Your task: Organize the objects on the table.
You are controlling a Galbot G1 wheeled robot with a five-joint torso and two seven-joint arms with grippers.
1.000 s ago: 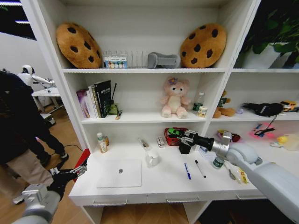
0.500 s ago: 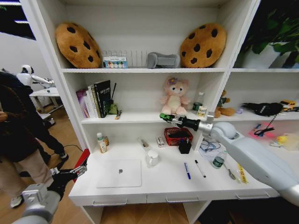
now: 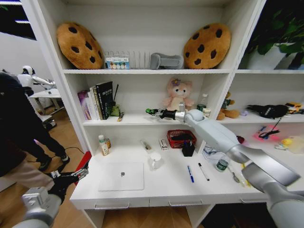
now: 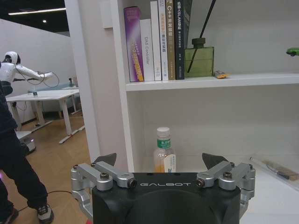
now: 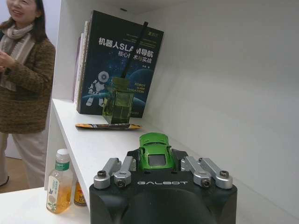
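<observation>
The left pincer (image 4: 159,170) was seen parked high beside the bench (image 3: 161,187), jaws spread and empty. The green toy car (image 5: 155,150) was clamped between the right pincer's (image 3: 153,113) jaws, apparently just above the middle shelf (image 3: 137,120).

Middle shelf (image 3: 137,120): bare but for a small orange item between green diffuser bottle (image 3: 115,110) and plush bear (image 3: 177,99); books (image 3: 97,100) block beyond the bottle.
</observation>
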